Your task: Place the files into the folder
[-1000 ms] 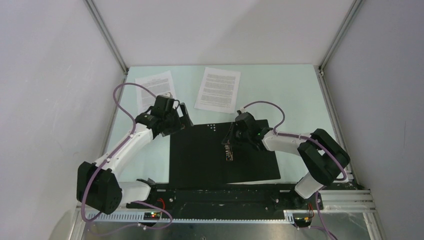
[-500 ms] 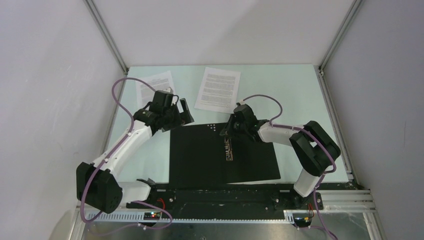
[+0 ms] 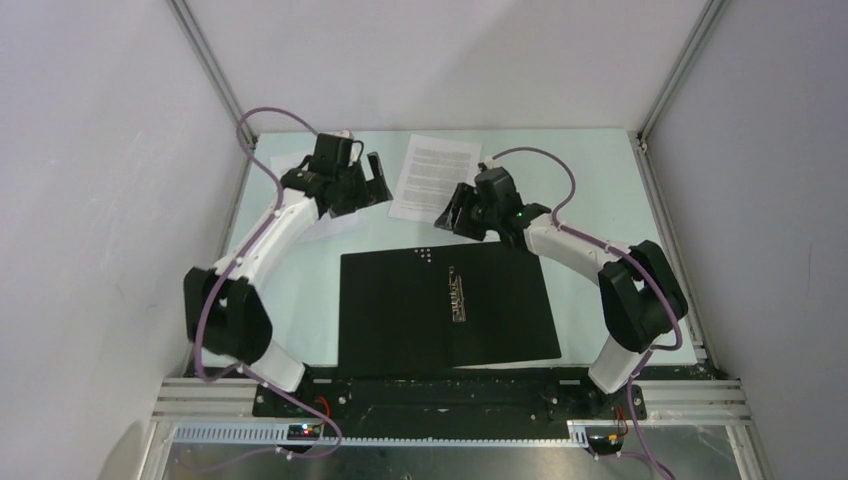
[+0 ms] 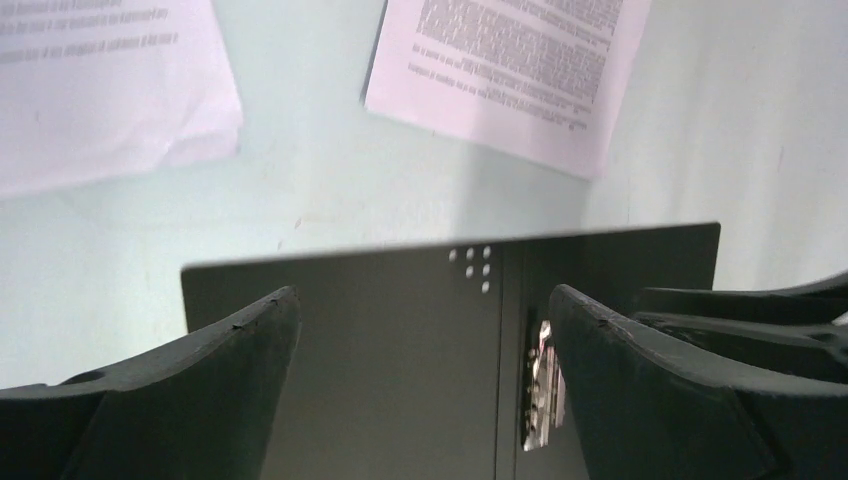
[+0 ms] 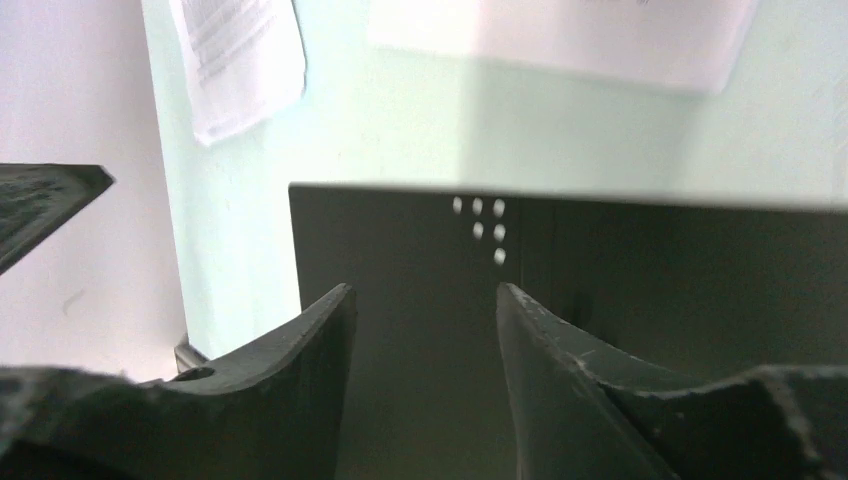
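Beyond the open folder (image 3: 445, 305), the left file (image 3: 290, 162) is largely hidden by the left gripper (image 3: 372, 185), and the right file (image 3: 437, 172) is hidden at one corner by the right gripper (image 3: 452, 215). Both grippers are seen parted and empty.

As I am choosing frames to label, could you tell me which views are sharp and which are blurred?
Top external: sharp, evenly lit, folder interior dark, little detail. Left wrist: files fairly crisp, end effector fingers soft. Right wrist: blurred throughout, files washed out.
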